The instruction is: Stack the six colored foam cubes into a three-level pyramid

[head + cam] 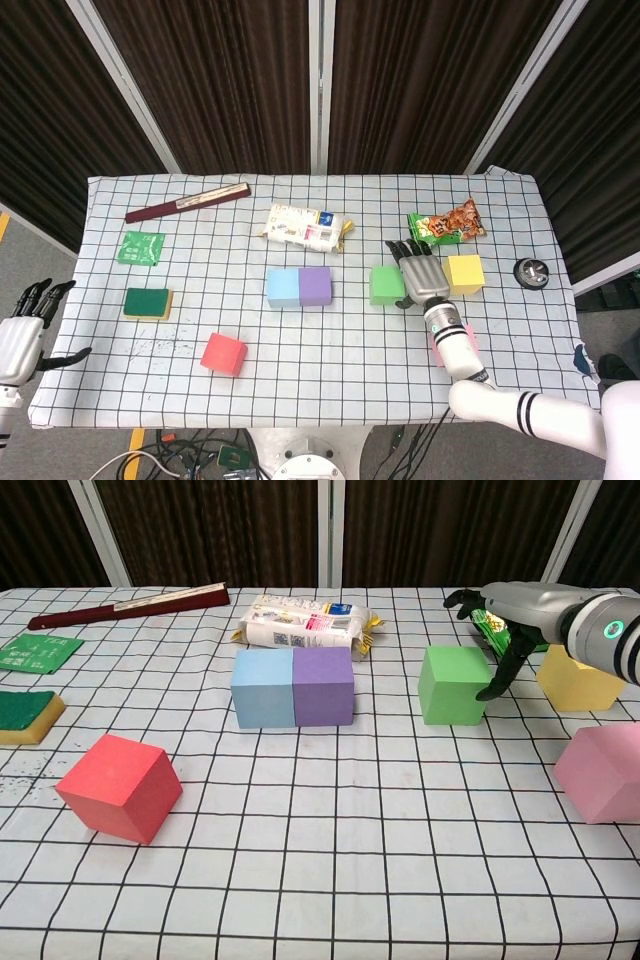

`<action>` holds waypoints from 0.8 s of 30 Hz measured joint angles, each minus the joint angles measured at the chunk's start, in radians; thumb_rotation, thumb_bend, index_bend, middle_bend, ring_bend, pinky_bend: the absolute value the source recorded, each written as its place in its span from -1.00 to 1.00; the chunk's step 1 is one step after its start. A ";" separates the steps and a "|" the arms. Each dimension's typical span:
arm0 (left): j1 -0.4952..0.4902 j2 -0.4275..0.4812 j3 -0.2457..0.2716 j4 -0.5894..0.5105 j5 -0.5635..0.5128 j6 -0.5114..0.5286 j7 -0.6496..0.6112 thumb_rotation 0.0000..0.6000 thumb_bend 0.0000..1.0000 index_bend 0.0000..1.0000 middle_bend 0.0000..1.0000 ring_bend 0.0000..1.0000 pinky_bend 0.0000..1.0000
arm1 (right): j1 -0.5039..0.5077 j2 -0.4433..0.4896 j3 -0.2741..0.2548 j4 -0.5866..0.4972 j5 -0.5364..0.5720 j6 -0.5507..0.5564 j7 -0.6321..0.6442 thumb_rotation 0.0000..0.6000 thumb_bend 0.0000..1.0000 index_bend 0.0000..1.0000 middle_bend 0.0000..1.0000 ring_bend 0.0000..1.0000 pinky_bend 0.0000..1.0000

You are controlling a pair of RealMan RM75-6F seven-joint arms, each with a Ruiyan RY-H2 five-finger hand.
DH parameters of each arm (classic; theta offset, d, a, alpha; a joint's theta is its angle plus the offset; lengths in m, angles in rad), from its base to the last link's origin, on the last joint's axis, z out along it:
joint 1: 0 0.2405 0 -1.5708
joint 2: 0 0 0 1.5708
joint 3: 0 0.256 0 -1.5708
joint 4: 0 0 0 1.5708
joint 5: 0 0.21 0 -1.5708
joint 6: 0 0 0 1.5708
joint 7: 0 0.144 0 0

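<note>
A light blue cube (283,287) and a purple cube (315,286) sit touching, side by side, mid-table. The green cube (385,285) stands a little to their right, the yellow cube (465,274) further right. My right hand (420,270) hovers between green and yellow with fingers spread, holding nothing. In the chest view one finger (495,675) hangs close beside the green cube (455,684); I cannot tell whether it touches. The pink cube (435,348) lies mostly hidden under my right forearm. The red cube (223,353) sits alone near the front left. My left hand (25,335) hangs empty, fingers apart, beyond the table's left edge.
A white snack pack (305,227) lies behind the blue and purple cubes, and a green-orange snack bag (447,224) behind the right hand. A dark red folded fan (187,202), a green sachet (141,247) and a sponge (148,302) lie at the left. A black round object (531,271) is far right.
</note>
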 measured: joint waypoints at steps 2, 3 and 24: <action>0.005 -0.005 -0.002 0.009 0.000 -0.001 -0.005 1.00 -1.00 -0.80 -0.74 -1.00 -0.94 | 0.009 -0.023 0.003 0.024 0.003 -0.001 0.002 1.00 -1.00 -1.00 -0.71 -1.00 -1.00; 0.007 -0.007 -0.003 0.012 0.000 -0.001 -0.008 1.00 -1.00 -0.80 -0.74 -1.00 -0.94 | 0.015 -0.038 0.005 0.039 0.004 -0.002 0.005 1.00 -1.00 -1.00 -0.67 -1.00 -1.00; 0.015 -0.016 -0.021 0.019 0.010 -0.025 -0.032 1.00 -1.00 -0.80 -0.74 -1.00 -0.94 | 0.054 -0.117 -0.001 0.131 -0.253 0.004 0.116 1.00 -0.81 -1.00 0.16 -0.80 -1.00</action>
